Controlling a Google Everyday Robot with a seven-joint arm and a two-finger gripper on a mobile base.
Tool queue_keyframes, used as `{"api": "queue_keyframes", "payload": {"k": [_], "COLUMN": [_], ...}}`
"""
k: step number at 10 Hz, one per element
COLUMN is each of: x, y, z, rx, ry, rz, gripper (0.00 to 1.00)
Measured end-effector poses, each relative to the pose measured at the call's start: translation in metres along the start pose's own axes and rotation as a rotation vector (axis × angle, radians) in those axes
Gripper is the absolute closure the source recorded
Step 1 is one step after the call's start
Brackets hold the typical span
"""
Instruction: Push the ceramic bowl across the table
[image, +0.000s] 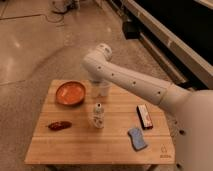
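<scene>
The orange ceramic bowl (70, 92) sits near the far left corner of the light wooden table (85, 142). My white arm reaches in from the right, bends at a rounded joint (98, 56) and points down. The gripper (96, 88) hangs just right of the bowl, in front of the small translucent cup (103, 90), which it partly hides. The gripper does not touch the bowl; I cannot tell whether it touches the cup.
A small upright bottle (98, 116) stands mid-table. A dark red item (59, 125) lies front left. A blue sponge (137, 138) and a dark flat bar (144, 116) lie to the right. A small logo (163, 154) marks the front right corner. Shiny floor lies all around.
</scene>
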Motion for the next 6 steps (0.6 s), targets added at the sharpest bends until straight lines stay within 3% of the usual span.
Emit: {"api": "queue_keyframes", "payload": {"k": [3,6], "x": [0.051,0.052], "y": [-0.016,-0.018], "z": [0.024,0.025], "rx": [0.025,0.028], "ry": [0.070,0.075], "rz": [-0.056,-0.059], "gripper": [0.20,0.20]}}
